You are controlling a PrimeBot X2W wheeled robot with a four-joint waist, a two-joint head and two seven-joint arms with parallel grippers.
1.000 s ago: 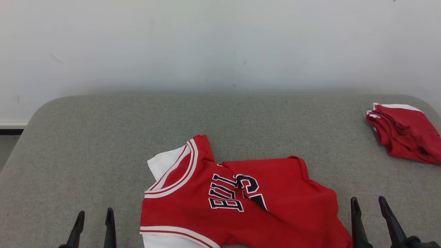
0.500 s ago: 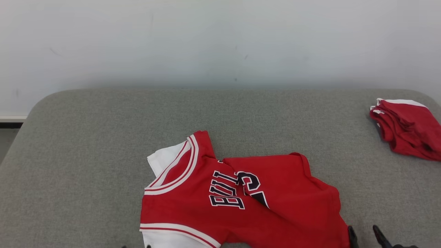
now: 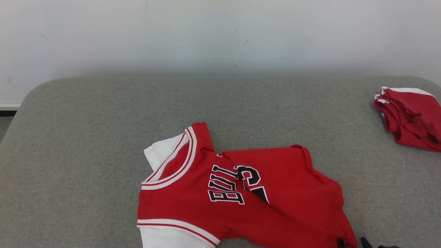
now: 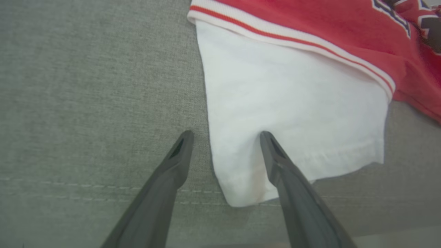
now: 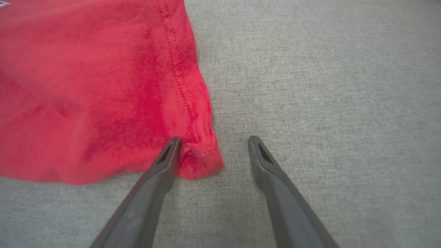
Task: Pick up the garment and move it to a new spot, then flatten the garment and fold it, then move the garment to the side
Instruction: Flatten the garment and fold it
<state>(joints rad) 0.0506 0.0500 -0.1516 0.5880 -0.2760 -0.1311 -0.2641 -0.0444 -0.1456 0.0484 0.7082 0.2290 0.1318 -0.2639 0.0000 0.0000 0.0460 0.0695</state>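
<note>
Red jersey (image 3: 241,193) lies on the grey bench (image 3: 75,144), in the near middle of it, front side up. Long axis runs left to right, dipping slightly toward the near right. Collar (image 3: 179,165) points left and the hem points right. Chest lettering (image 3: 224,187) therefore reads sideways, and a fold of the lower body lies over part of the number, so the digits cannot be read whole. One white sleeve (image 3: 162,156) pokes out on the far side of the collar. The near white sleeve (image 4: 293,113) and the near-right hem corner (image 5: 200,158) are cut by the bottom edge of the head view. Left hand (image 4: 226,134): fingers spread wide, holding nothing, straddling the sleeve's edge with one finger over white cloth and the other over bare bench; contact with the cloth cannot be judged. Right hand (image 5: 214,138): fingers also apart and empty, one tip right at the hem corner, the other over bare bench. A folded red and white pile (image 3: 410,117) sits at the far right, well apart from the jersey and cut by the frame edge. Pale wall (image 3: 220,34) behind.
</note>
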